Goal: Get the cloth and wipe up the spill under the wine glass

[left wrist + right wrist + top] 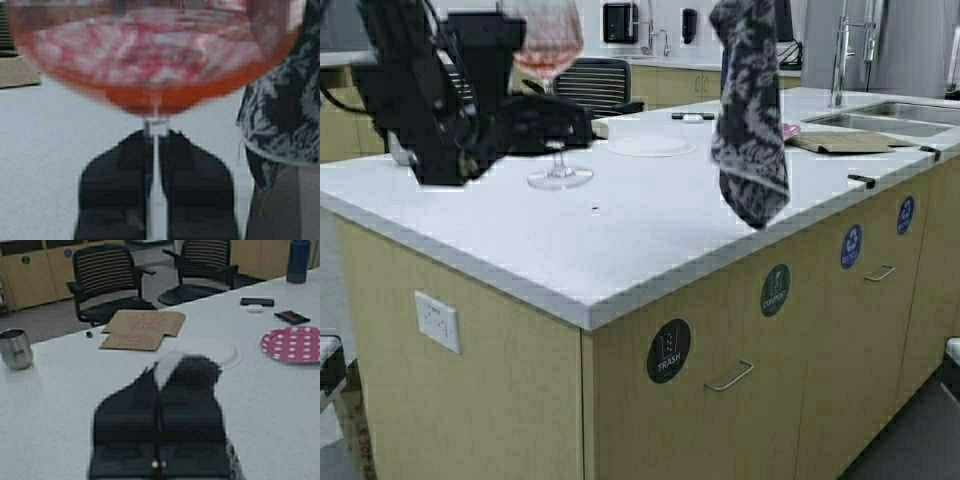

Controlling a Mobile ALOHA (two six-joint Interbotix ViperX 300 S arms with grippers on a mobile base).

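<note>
The wine glass (546,45), with pinkish-red liquid in its bowl, is at the back left of the white counter (620,240). My left gripper (578,125) is shut on its stem; in the left wrist view the fingers (125,170) pinch the thin stem below the bowl (150,60). I cannot tell whether the foot (560,180) touches the counter. The dark floral cloth (750,120) hangs above the counter's right middle from my right gripper (165,377), which is shut on a dark bunch of it (200,372). A pale round patch (650,146) lies between glass and cloth.
A steel tumbler (15,347), flat cardboard (142,327), a pink dotted plate (292,344) and a phone (256,302) lie on the counter. A sink (890,118) with a tap is at the back right. Office chairs (107,282) stand beyond the far edge.
</note>
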